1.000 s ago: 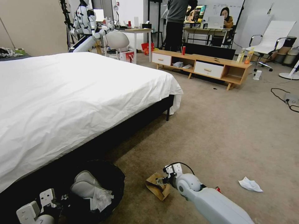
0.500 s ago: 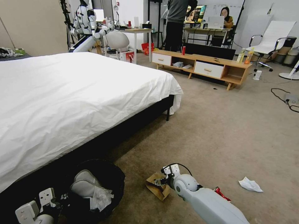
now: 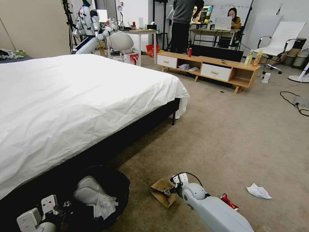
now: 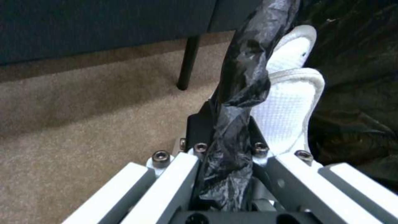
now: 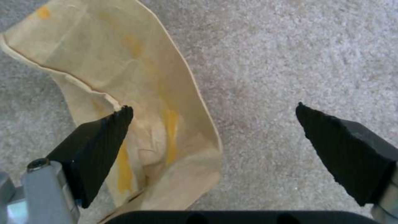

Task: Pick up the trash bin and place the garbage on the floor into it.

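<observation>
A Galbot G1 works beside a bed (image 3: 80, 96), its left hand (image 4: 226, 149) pinching the bag-covered rim of the trash bin (image 3: 119, 185), which sits low at the bed's dark side, near the robot's left. In the left wrist view the crinkly black plastic bag (image 4: 242, 77) runs up between the closed fingers, with a white slipper (image 4: 290, 102) lying inside the bin just past them; crumpled white tissue (image 3: 104, 206) rests in the bin as well. The right hand (image 5: 213, 130) hangs low over the floor (image 3: 225, 129) with its black fingers (image 5: 99, 137) spread wide, one fingertip above the edge of the brown paper bag (image 5: 136, 93) and the other above bare carpet beside it. The paper bag lies flat on the carpet, just right of the bin and apart from it. A crushed red can (image 3: 229, 201) lies close beside the right arm, and a white tissue (image 3: 258, 191) lies farther to the right, well apart from the bag. Open carpet stretches ahead to a low wooden TV cabinet (image 3: 209, 69), with the bed's edge closing off the left side.
</observation>
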### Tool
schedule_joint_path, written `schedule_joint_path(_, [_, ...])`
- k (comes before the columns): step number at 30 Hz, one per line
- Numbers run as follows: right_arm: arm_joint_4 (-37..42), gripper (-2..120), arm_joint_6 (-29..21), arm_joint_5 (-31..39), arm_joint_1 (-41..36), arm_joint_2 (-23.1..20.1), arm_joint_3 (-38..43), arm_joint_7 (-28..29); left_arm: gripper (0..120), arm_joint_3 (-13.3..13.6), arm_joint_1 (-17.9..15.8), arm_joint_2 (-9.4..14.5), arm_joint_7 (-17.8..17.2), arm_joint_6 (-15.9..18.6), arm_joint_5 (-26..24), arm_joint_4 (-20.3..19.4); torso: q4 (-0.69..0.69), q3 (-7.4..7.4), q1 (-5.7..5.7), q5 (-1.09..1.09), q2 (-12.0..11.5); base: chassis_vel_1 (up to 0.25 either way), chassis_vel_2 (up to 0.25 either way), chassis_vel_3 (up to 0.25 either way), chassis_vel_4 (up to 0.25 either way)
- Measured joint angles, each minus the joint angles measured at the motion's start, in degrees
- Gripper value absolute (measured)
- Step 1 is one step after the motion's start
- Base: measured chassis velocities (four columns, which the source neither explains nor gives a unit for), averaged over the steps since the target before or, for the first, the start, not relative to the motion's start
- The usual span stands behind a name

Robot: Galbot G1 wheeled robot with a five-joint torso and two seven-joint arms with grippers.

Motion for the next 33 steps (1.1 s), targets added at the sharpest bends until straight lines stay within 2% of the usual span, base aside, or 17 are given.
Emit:
schedule_joint_path(8, [-0.1,100,1.2,-0.3,-0.3,0.7,-0.5,-0.6,2,0.2,0.0,-0.2,0.1,0.0,0.3,0.0,0.0,0.0,0.0,0.0,0.0,0.0,0.0,0.0,0.0])
schedule_joint_path(19, [-3.6,99,4.6,-1.0,0.7,4.0,-2.3,-2.3,2,0.1,0.4,-0.5,0.1,0.0,0.4,-0.7,0.0,0.0,0.0,-0.01,0.0,0.0,0.0,0.0,0.0])
schedule_joint_path(23, [-7.5,84,6.1,-3.7,1.0,5.5,-2.2,-4.2,2,0.0,0.6,-0.5,0.1,0.0,0.4,-0.8,0.0,0.0,0.0,0.0,0.0,0.0,0.0,0.0,0.0])
schedule_joint_path(24, [-7.5,84,6.1,-3.7,1.0,5.5,-2.2,-4.2,2,0.0,0.6,-0.5,0.1,0.0,0.4,-0.8,0.0,0.0,0.0,0.0,0.0,0.0,0.0,0.0,0.0])
schedule_joint_path(26, [-9.5,73,6.9,-5.2,0.9,6.0,-1.9,-5.1,2,0.0,0.8,-0.4,0.1,0.0,0.4,-0.9,0.0,0.0,0.0,0.0,0.0,0.0,0.0,0.0,0.0])
schedule_joint_path(29, [-10.6,68,7.2,-6.0,0.8,6.2,-1.6,-5.6,2,-0.1,1.0,-0.3,0.2,0.0,0.4,-1.0,0.0,0.0,0.0,-0.01,0.0,0.0,0.0,0.0,0.0])
schedule_joint_path(30, [-11.4,58,7.7,-6.6,0.6,6.3,-1.3,-6.0,2,-0.1,1.1,-0.3,0.3,0.0,0.4,-1.0,0.0,0.0,0.0,-0.01,0.0,0.0,0.0,0.0,0.0])
schedule_joint_path(31, [-11.4,58,7.7,-6.6,0.6,6.3,-1.3,-6.0,2,-0.1,1.1,-0.3,0.3,0.0,0.4,-1.0,0.0,0.0,0.0,-0.01,0.0,0.0,0.0,0.0,0.0])
schedule_joint_path(33, [-9.8,46,7.7,-6.3,0.0,5.6,-1.1,-5.9,2,0.0,1.0,-0.3,0.3,0.0,0.6,-1.0,0.01,0.0,0.0,0.0,0.0,0.0,0.0,0.0,0.0])
